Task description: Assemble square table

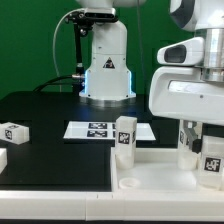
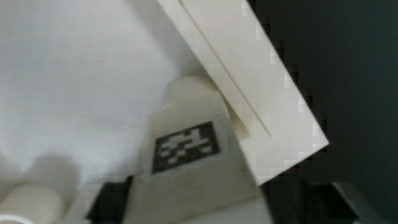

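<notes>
The square tabletop (image 1: pixel 160 180), white with a raised rim, lies at the near edge of the black desk (image 1: pixel 50 120), toward the exterior view's right. One white leg (image 1: pixel 125 138) stands upright at the tabletop's far rim, its black-and-white tag facing the camera. A second tagged leg (image 1: pixel 211 160) stands on the tabletop at the exterior view's right, directly beneath the hand (image 1: pixel 197 133). The wrist view shows this leg (image 2: pixel 187 140) between the two dark fingertips (image 2: pixel 338 198), beside the tabletop's rim (image 2: pixel 249 80); whether the fingertips press on the leg or stand slightly apart from it cannot be told. A third leg (image 1: pixel 14 132) lies on the desk at the exterior view's left, well apart from the tabletop. Behind the first leg, the marker board (image 1: pixel 105 129) lies flat on the desk. Farthest back stands the white robot base (image 1: pixel 107 65).
</notes>
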